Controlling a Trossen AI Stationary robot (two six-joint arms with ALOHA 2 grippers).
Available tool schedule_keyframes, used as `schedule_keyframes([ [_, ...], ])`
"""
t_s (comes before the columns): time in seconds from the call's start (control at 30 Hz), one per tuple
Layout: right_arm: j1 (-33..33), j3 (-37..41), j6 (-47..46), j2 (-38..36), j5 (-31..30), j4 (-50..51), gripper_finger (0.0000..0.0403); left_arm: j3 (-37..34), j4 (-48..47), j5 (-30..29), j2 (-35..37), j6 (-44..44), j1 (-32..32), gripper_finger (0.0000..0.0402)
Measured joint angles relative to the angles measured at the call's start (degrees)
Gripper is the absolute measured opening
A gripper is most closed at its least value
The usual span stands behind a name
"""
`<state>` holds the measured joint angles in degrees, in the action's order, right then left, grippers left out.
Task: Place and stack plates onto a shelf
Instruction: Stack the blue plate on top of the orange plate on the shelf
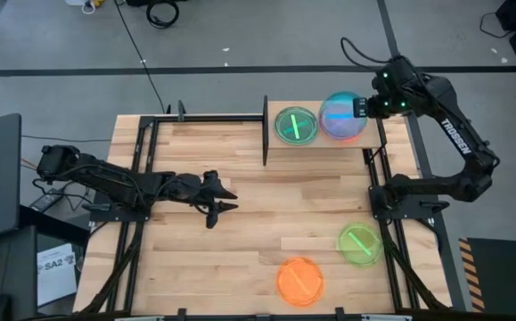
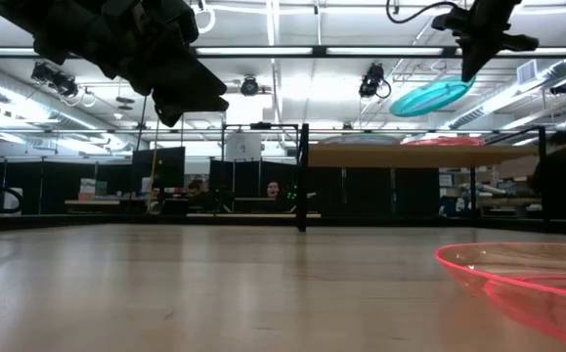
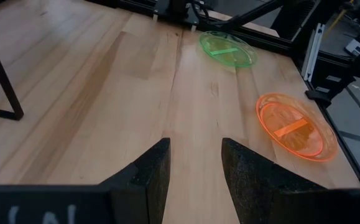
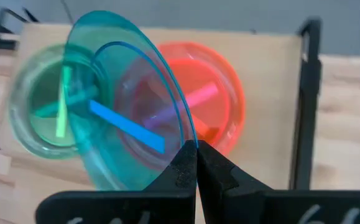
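Plates sit in several spots. A blue plate (image 4: 114, 106) hangs tilted in the air, pinched by its rim between the shut fingers of the right gripper (image 4: 195, 163), which hovers above the shelf (image 1: 391, 132) at its end away from the left arm. Directly beneath that gripper a pink plate (image 4: 220, 93) lies flat on the shelf, and the blue plate overlaps it when seen from above. Just beside the pink plate, toward the left arm's side, a green plate (image 1: 295, 125) rests on the same board; from the wrist camera it shows through the blue one as a greenish disc. In the low view the held plate (image 2: 431, 97) floats clear above the shelf board (image 2: 400, 154), not touching what lies on it.

Farther from the right gripper, down on the tabletop (image 1: 240, 214) by the base of the right arm, a second green plate (image 1: 359, 242) lies flat. Near it, closer to the table's front edge, lies an orange plate (image 1: 299, 281); the two are close but apart. Both also show ahead of the left gripper (image 3: 194, 165), well beyond its fingertips.

That left gripper hangs over the middle of the table with its fingers spread and nothing between them. A black metal frame (image 1: 265, 134) stands at the shelf's inner end.
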<state>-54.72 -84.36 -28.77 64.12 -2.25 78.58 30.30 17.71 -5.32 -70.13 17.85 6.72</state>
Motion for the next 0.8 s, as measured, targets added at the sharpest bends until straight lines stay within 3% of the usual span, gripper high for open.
schedule_keyframes([
  [0.33, 3.0, 0.0, -11.2, -0.9, -8.6, 2.3, 0.0007, 0.0, 0.0, 0.0, 0.0, 0.0, 0.0, 0.0151],
  [0.6, 3.0, 0.6, -14.5, -1.0, -8.7, 2.2, 0.0007, 0.0, 0.0, 0.0, 0.0, 0.0, 0.0, 0.0151],
  [0.8, 3.0, 8.1, -16.5, -2.1, -8.7, 1.4, 0.0007, 0.0, 0.0, 0.0, 0.0, 0.0, 0.0, 0.0151],
])
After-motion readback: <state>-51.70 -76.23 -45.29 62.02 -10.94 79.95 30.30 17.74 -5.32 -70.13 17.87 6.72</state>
